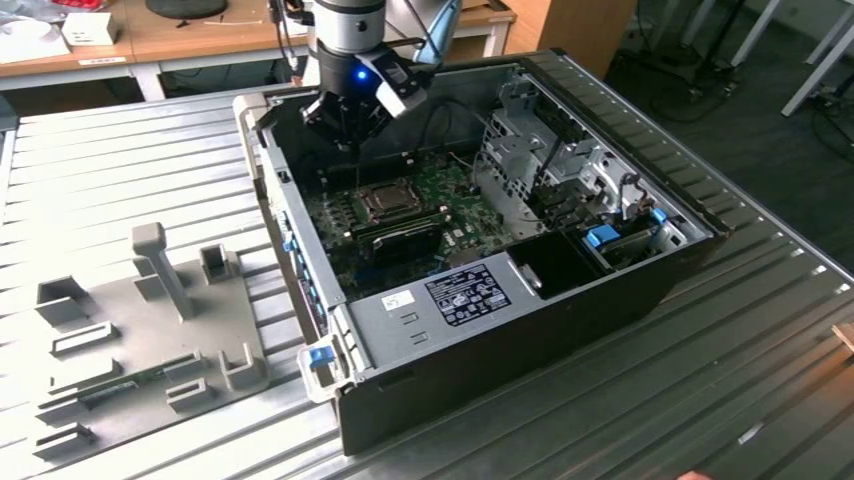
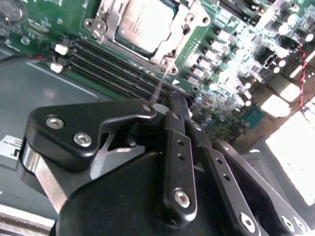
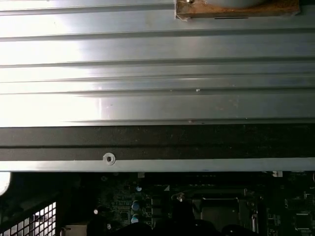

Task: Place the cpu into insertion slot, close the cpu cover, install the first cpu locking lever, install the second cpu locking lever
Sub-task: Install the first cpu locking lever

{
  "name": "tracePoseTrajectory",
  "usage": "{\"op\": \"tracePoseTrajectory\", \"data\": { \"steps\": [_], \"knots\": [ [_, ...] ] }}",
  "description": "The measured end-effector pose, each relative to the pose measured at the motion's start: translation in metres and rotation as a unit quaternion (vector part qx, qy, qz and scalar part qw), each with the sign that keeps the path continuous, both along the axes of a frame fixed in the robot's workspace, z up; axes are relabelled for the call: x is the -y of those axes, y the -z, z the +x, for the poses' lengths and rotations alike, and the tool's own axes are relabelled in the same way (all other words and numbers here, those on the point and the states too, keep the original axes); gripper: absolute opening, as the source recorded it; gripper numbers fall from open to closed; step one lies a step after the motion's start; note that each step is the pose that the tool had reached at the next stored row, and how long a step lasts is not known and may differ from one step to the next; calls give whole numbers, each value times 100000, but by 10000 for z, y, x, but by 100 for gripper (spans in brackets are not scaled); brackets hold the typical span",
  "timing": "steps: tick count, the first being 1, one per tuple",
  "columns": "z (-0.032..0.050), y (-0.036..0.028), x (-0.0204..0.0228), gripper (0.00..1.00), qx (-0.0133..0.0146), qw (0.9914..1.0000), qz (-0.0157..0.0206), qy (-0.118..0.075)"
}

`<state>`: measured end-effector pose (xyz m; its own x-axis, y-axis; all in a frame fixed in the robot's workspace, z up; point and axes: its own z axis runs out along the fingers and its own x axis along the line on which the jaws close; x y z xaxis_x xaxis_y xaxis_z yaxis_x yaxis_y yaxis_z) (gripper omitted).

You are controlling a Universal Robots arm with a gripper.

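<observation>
Well, at the edge of the bench on the exterior view's left lies a grey fixture plate; next, the open computer case holds the cpu, seated in the insertion slot under a closed-looking cpu cover. The gripper hangs above, fingers pressed together beside a thin locking lever: the first lever step, I'd judge, calling for a steady downward press.
</observation>
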<state>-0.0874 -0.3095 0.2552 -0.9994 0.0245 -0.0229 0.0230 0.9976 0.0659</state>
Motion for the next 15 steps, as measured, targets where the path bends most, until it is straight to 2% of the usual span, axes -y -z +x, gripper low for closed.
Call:
{"op": "tracePoseTrajectory", "data": {
  "steps": [10, 15],
  "knots": [
    [10, 4, -1, 10, 7, 100000, 6, -7],
    [71, 21, -2, 10, -23, 100000, 0, 1]
  ]
}}
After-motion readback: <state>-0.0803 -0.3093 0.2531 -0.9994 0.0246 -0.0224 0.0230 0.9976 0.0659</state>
